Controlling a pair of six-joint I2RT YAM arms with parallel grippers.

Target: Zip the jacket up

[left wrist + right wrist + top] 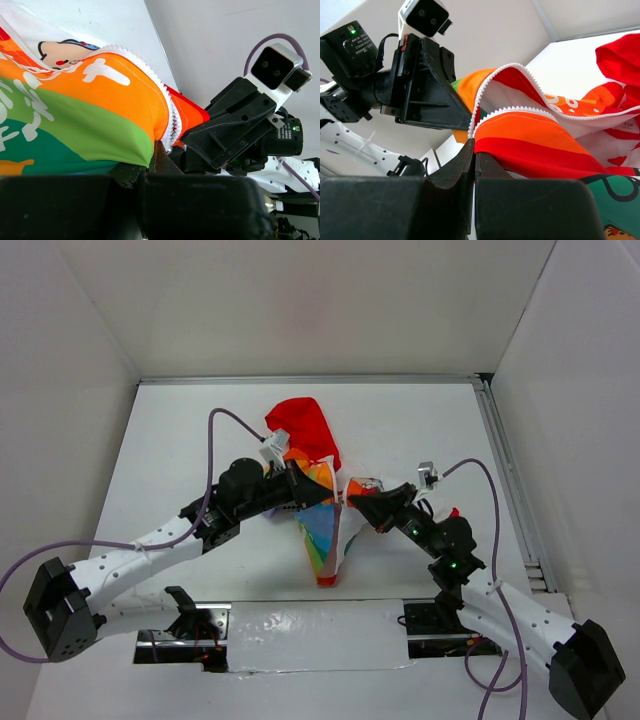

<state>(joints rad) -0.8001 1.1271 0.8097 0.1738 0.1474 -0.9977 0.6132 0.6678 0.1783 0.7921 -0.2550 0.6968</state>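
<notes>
The jacket point(322, 525) is gathered at the centre of the white counter point(190, 440) in the top view. Its soft fabric is bunched into a narrow wedge of rainbow stripes, and red trim is seen at the lower tip. The red hood point(305, 430) is spread toward the upper middle of the frame. The left end effector point(305, 492), of matte black plastic, is closed on the orange panel from the left. The right end effector point(352, 500) is closed on the red and orange edge from the right. In the right wrist view, two rows of white zipper teeth point(512, 65) are seen as curved, serrated edges, held apart and not joined. A cartoon print point(62, 50) is visible on white cloth at the upper left of the left wrist view
</notes>
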